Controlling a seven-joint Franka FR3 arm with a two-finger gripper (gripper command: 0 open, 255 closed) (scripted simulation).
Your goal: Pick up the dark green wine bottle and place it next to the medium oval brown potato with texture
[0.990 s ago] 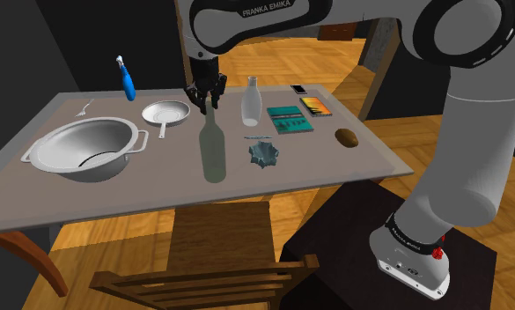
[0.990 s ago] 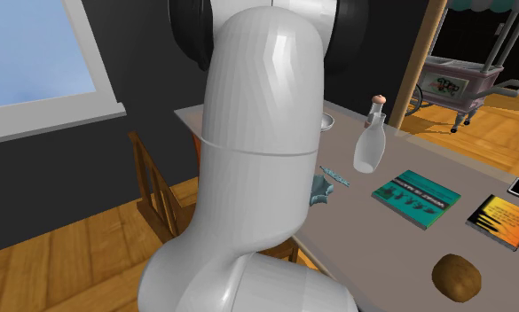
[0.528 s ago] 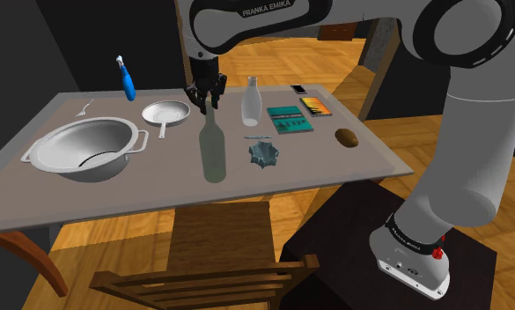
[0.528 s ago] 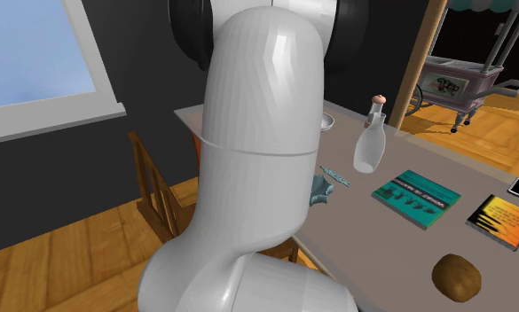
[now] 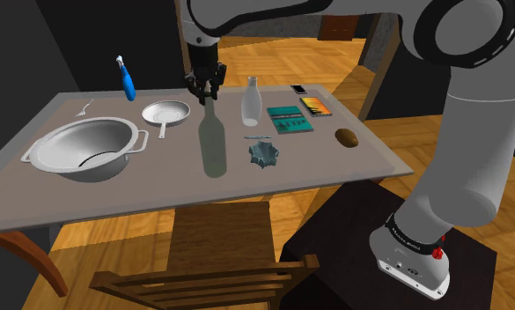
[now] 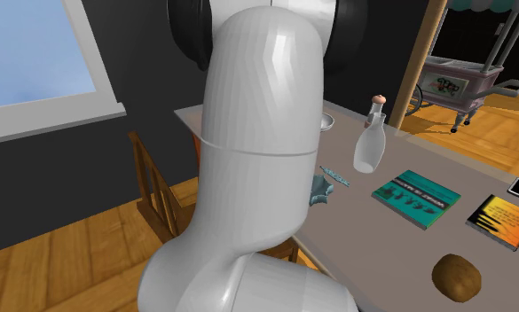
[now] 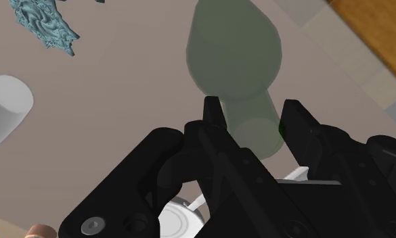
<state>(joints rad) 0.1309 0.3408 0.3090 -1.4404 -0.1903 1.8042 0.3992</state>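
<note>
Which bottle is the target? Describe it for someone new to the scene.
On the grey table, look between the metal bowl and the brown potato. The green bottle is upright there, the gripper clasping its neck. Its neighbour, the clear bottle, is colourless; this one is tinted dull green.

A grey table stands on a wood-plank floor, with a wooden chair at its near side. Dark walls close the left. The second exterior view shows a bright window at left and a wooden post and pale cart far right.
</note>
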